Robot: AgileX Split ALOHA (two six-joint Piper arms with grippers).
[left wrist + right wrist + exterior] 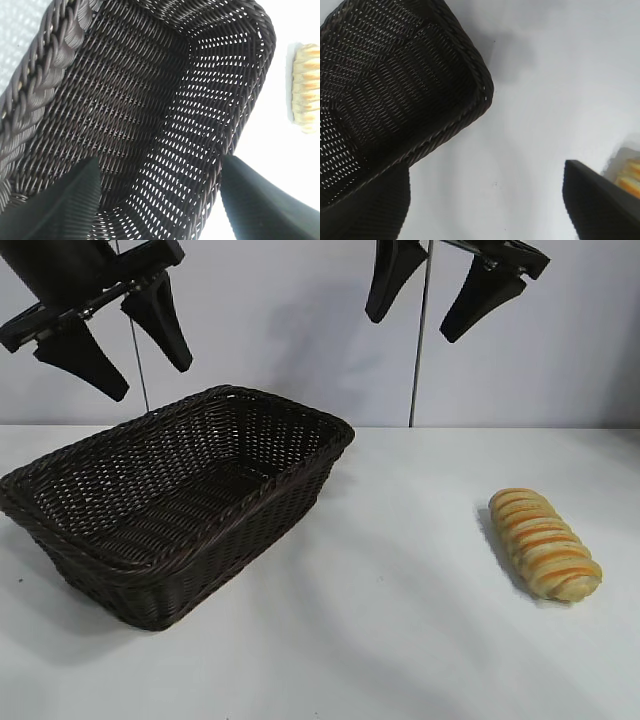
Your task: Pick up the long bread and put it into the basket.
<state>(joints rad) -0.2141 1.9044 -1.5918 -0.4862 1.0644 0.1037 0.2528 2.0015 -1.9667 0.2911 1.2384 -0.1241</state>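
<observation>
The long bread (545, 544), golden-yellow with orange-brown stripes, lies on the white table at the right. It also shows in the left wrist view (306, 90) and partly in the right wrist view (630, 177). The dark brown wicker basket (250, 400) stands empty at the left, and shows in the left wrist view (55, 60) and the right wrist view (470, 60). My left gripper (150, 360) hangs open high above the basket. My right gripper (412, 325) hangs open high above the table, between basket and bread.
The white table (400, 640) runs to a pale back wall. Bare tabletop lies between the basket and the bread and along the front edge.
</observation>
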